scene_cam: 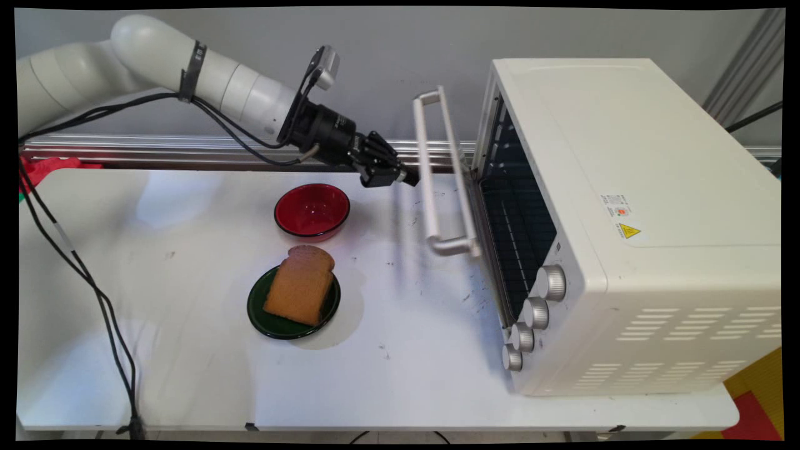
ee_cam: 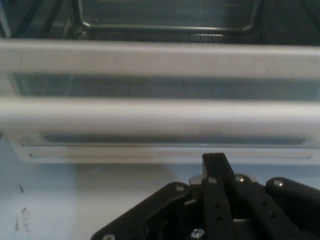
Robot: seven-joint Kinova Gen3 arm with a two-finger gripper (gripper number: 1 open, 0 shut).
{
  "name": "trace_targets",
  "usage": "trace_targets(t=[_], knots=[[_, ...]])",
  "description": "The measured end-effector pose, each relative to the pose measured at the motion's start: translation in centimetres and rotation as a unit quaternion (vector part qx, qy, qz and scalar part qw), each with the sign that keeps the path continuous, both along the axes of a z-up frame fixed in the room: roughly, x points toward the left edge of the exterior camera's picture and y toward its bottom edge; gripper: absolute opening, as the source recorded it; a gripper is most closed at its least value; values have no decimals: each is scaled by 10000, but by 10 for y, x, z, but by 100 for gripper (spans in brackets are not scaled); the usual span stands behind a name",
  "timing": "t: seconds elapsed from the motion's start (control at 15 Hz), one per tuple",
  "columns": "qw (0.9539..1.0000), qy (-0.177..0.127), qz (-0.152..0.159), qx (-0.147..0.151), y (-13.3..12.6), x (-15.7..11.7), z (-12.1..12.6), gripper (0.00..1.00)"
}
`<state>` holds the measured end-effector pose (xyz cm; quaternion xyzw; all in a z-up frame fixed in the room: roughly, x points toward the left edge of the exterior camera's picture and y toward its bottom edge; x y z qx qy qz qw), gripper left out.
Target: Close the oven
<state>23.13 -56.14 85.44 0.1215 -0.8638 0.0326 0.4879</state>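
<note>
A cream toaster oven (scene_cam: pixel 625 219) stands on the right of the table with its door (scene_cam: pixel 461 181) partly swung down. My gripper (scene_cam: pixel 409 178) is shut with nothing in it, and its tip sits just left of the door's white handle bar (scene_cam: pixel 427 169). In the hand view the closed fingers (ee_cam: pixel 215 165) point up at the handle bar (ee_cam: pixel 150 117), which runs across the picture close in front of them. I cannot tell whether they touch it. Behind the door glass I see the wire rack (ee_cam: pixel 165 25).
A red bowl (scene_cam: pixel 312 212) sits on the table below the wrist. Nearer the front, a slice of brown bread (scene_cam: pixel 300 284) lies on a dark green plate (scene_cam: pixel 259 312). Several knobs (scene_cam: pixel 550 282) line the oven's front. Black cables (scene_cam: pixel 94 287) hang at the left.
</note>
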Motion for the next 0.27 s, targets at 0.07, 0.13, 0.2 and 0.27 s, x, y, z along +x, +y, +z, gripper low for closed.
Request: trace_targets(t=[0.07, 0.13, 0.2, 0.27], knots=[[10000, 33, 6, 0, -1, -2, 2, 0], [10000, 60, 11, 2, -1, -4, 3, 0], [10000, 78, 13, 3, -1, -6, 4, 0], [10000, 93, 15, 6, -1, -7, 5, 0]])
